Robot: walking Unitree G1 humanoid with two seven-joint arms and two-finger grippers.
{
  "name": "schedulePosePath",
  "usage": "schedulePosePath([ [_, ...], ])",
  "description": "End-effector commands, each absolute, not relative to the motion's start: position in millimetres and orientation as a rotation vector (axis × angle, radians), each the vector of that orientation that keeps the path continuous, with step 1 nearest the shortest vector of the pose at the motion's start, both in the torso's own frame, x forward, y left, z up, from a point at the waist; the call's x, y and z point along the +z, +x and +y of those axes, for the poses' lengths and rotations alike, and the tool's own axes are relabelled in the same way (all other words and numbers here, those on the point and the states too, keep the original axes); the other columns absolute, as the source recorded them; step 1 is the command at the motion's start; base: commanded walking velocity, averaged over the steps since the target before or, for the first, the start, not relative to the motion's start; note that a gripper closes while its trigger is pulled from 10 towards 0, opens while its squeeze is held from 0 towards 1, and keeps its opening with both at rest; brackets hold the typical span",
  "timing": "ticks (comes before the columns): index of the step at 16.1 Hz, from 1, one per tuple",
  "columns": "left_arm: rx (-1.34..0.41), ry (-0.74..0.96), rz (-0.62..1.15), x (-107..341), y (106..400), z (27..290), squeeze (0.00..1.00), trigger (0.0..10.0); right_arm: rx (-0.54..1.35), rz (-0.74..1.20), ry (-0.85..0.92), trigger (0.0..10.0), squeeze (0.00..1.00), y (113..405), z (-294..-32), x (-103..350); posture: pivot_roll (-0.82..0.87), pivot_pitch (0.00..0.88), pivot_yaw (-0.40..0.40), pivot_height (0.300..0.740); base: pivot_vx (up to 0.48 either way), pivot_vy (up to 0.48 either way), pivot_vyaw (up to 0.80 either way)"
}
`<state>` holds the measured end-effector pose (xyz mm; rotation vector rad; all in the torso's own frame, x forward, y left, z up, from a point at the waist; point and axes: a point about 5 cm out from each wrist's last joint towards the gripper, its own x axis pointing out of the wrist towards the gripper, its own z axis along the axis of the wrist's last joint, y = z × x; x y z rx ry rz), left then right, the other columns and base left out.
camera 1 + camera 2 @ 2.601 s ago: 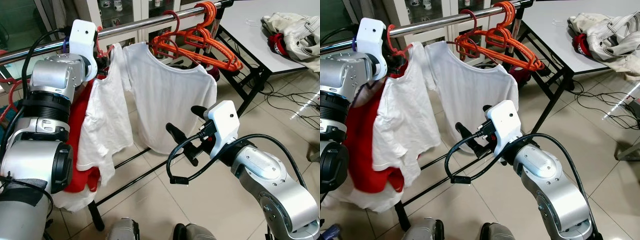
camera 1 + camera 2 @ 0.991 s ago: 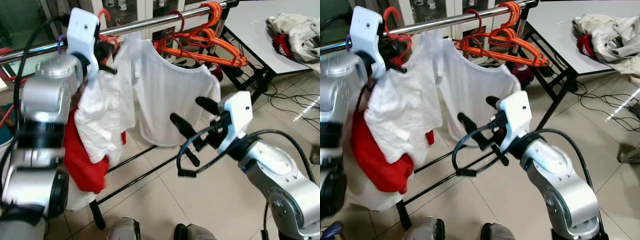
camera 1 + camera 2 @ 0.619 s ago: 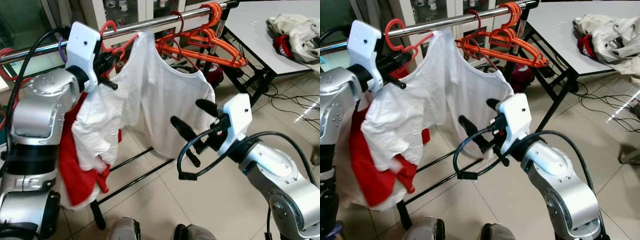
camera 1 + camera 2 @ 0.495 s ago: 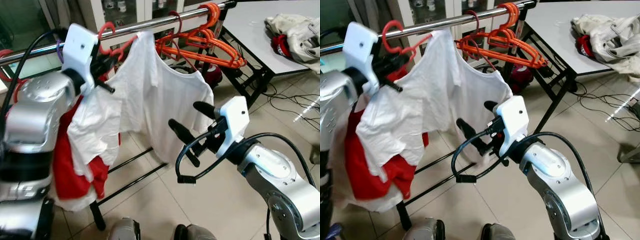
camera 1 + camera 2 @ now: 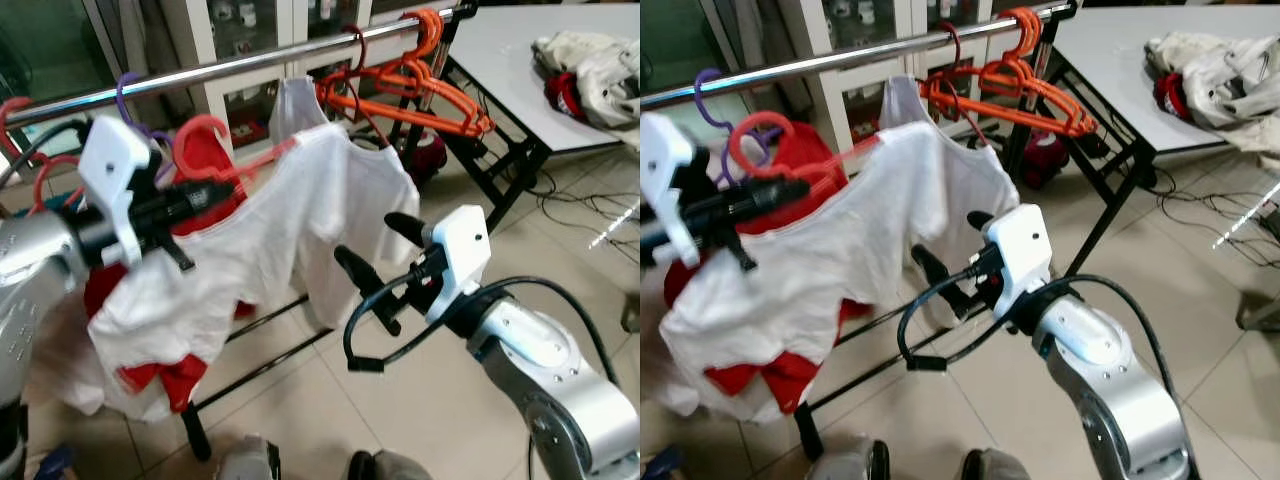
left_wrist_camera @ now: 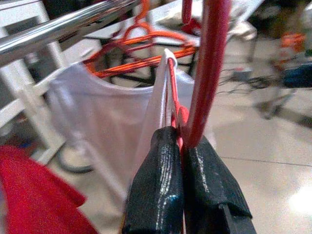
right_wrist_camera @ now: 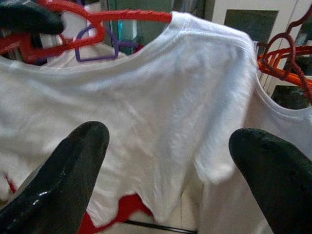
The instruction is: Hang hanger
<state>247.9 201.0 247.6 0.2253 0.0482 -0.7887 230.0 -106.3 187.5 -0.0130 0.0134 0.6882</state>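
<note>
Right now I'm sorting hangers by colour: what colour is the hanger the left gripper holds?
Red: the hanger, clearest in the left wrist view.

Bright, even indoor light. Glare is seen on the floor tiles (image 5: 610, 225) right of the right gripper (image 5: 378, 262). The left arm is motion-blurred. In the left wrist view, everything beyond the fingers (image 6: 161, 185) is soft.

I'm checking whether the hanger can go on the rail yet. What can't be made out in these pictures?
- Red hanger: its far arm, head views, is covered by the white T-shirt.
- Rail: its left end is cut off by the frame edge.
- Left gripper: the background beyond it, left wrist view, is blurred.
- Right gripper: the shirt's lower hem is hidden behind it.
</note>
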Motion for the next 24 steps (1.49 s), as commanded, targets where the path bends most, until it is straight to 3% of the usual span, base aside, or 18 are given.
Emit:
schedulePosePath([
  [1,-0.813,0.217,0.008,250,241,194,0.0,0.0,0.65,-0.003,-0.001,10.0,0.0,230,-113,189,0.02,0.093,-0.032,0.74,0.0,0.0,0.0],
  [2,-0.787,0.168,-0.002,241,240,189,0.0,10.0,0.626,0.005,-0.02,10.0,0.0,228,-117,186,0.02,0.094,-0.034,0.74,0.0,0.0,0.0],
  [6,-0.818,0.134,0.059,213,228,165,0.0,10.0,0.55,0.0,0.003,10.0,0.0,220,-127,185,0.0,0.098,-0.025,0.74,0.0,0.0,0.0],
  [9,-0.697,0.135,-0.026,208,238,159,0.0,10.0,0.42,-0.014,0.04,10.0,0.0,222,-139,184,-0.01,0.1,-0.018,0.74,0.0,0.0,-0.7],
  [17,-0.614,0.152,-0.099,206,262,130,0.0,10.0,0.125,-0.012,0.002,10.0,0.0,232,-167,182,-0.05,0.079,0.007,0.74,0.0,-0.083,-0.79],
  [24,-0.626,0.165,-0.145,215,276,122,0.0,10.0,0.143,-0.014,0.01,10.0,0.0,239,-160,187,-0.06,0.062,0.015,0.74,0.0,-0.303,0.0],
])
